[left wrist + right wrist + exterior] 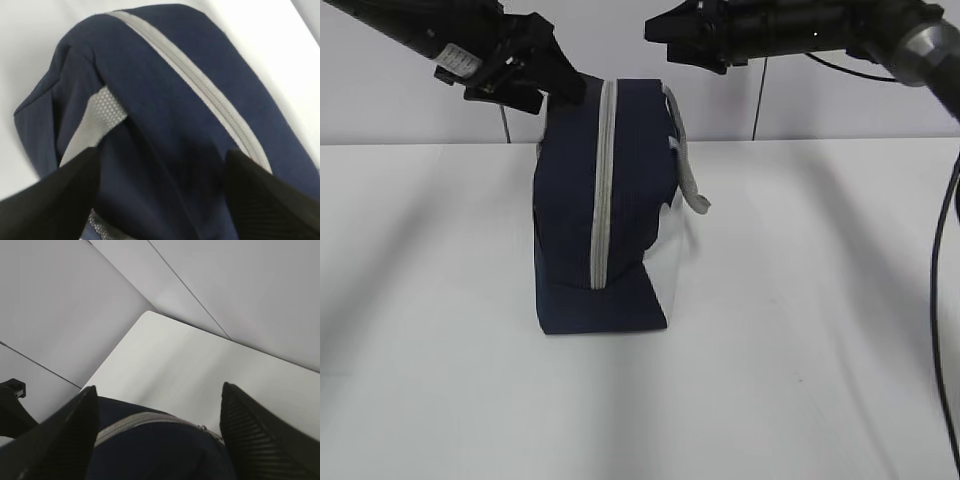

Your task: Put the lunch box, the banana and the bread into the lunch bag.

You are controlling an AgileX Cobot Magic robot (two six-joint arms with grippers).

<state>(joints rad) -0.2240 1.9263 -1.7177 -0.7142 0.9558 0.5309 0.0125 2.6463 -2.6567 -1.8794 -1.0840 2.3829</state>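
The lunch bag (605, 210) stands upright on the white table (800, 330), a little left of the middle, its grey zipper (603, 190) running closed from the top down the narrow end that faces the exterior camera. That view alone gives the whole bag: navy fabric, a white side panel (672, 270) on the right face, and a grey strap handle (688, 180) hanging off the upper right. It also shows both my arms high above the table, my left end effector (525, 75) right at the bag's upper left corner and my right end effector (685, 40) just above its top right edge. My left wrist view shows what the exterior cannot: the bag's top from close up, with the zipper crossing diagonally and a grey mesh patch (100, 117) on the navy cloth, all of it lying between my two spread black fingers (55, 200). My right wrist view looks past the bag's top edge to the table's far corner and the wall panels, with my right fingers (260, 435) standing wide apart over the navy fabric and a short stretch of zipper. Both end effectors are parted and grip nothing.
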